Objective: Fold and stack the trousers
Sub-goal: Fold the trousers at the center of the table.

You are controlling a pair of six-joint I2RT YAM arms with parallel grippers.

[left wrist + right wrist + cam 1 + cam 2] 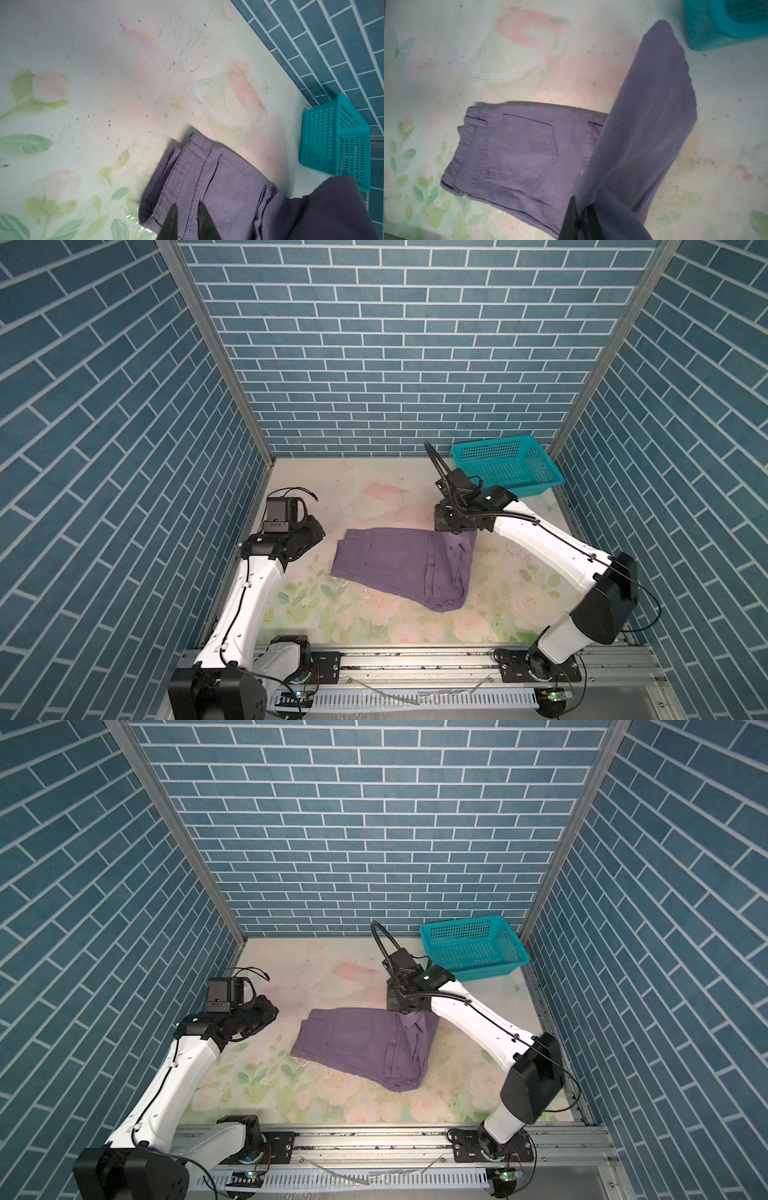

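The folded trousers (395,564) are laid mid-way across the counter (365,489). Their far right flap is pinched and held up by the right pincer (580,212), clamped tight on the cloth. The left pincer (187,209) is narrowly parted, gripping nothing, just off the waistband end. The teal basket (492,442) is set in the far right corner, trousers outside it.

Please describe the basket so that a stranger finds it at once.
Start at the flowered table between the blue brick walls. In its far corner, on the robot's right side, stands the basket. It alone is teal plastic with holed walls.
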